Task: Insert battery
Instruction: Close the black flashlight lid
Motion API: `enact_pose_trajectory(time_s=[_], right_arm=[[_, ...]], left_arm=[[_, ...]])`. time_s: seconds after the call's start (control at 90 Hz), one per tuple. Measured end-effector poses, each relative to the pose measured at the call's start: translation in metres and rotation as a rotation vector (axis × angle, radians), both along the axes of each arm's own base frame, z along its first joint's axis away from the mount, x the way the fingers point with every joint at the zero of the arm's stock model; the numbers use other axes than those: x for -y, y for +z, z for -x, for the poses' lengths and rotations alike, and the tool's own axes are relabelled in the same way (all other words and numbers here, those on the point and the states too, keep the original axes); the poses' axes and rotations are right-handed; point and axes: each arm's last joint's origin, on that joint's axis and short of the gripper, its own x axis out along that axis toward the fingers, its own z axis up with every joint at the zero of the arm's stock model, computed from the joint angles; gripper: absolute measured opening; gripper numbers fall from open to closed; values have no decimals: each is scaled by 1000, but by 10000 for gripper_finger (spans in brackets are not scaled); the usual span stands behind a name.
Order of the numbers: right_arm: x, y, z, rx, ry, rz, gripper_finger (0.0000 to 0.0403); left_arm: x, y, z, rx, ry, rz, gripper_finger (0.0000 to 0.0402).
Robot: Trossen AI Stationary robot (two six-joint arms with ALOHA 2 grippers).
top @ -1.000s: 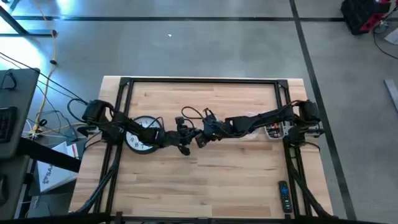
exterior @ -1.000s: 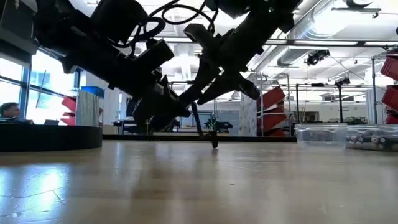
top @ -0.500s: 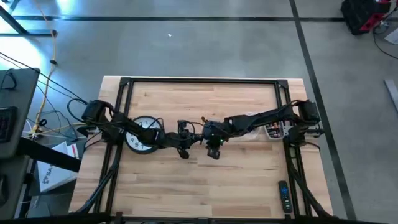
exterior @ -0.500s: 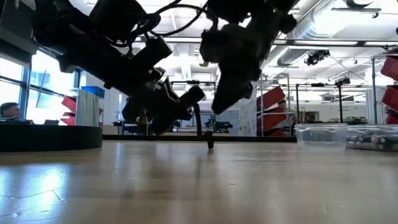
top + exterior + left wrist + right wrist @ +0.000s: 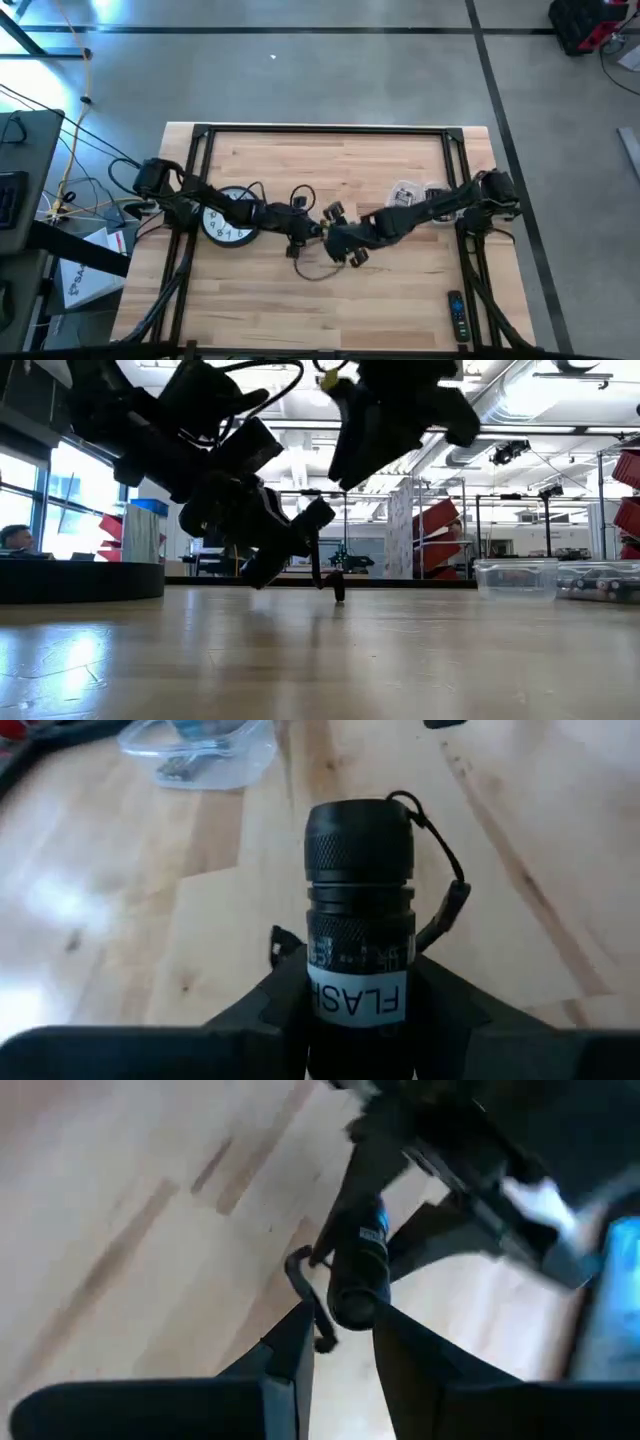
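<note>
Left gripper (image 5: pixel 355 1010) pinches a black flashlight (image 5: pixel 358 910) between its fingers (image 5: pixel 270 1000), above mid-table. Barrel label reads "FLASH"; knurled end points away from the wrist, black wrist cord (image 5: pixel 445 895) looping off its side. In the low view the flashlight (image 5: pixel 300 535) is held just above the wood, cord end hanging to the surface.

Right gripper (image 5: pixel 338 1345): fingers (image 5: pixel 290 1345) spread, held short of the flashlight's end (image 5: pixel 355 1280), not visibly touching it. From overhead, both grippers meet near the table's (image 5: pixel 400 290) middle.

Clear plastic container (image 5: pixel 200 750) farther off, small items inside. Clock (image 5: pixel 228 218) lies under the left arm. Remote (image 5: pixel 456 315) near the right front edge.
</note>
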Motion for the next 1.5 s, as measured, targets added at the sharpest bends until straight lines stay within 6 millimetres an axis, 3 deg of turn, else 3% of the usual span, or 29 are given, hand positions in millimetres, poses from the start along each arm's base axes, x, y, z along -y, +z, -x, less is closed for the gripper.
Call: enact_pose_trajectory(time_s=[0.244,0.478,0.867,1.278,1.5], right_arm=[[-17,-17,-4,-67,203,179,72],[-22,-23,-6,-86,269,259,77],[-18,-20,-7,-76,218,286,183],[-5,-27,-10,-89,233,276,101],[-8,-28,-9,-87,253,252,97]], left_arm=[[3,-3,-3,32,-79,48,99],[2,-5,-3,22,-77,45,99],[2,-4,-3,22,-80,41,99],[2,-4,-3,22,-79,39,99],[2,-5,-3,20,-81,37,99]])
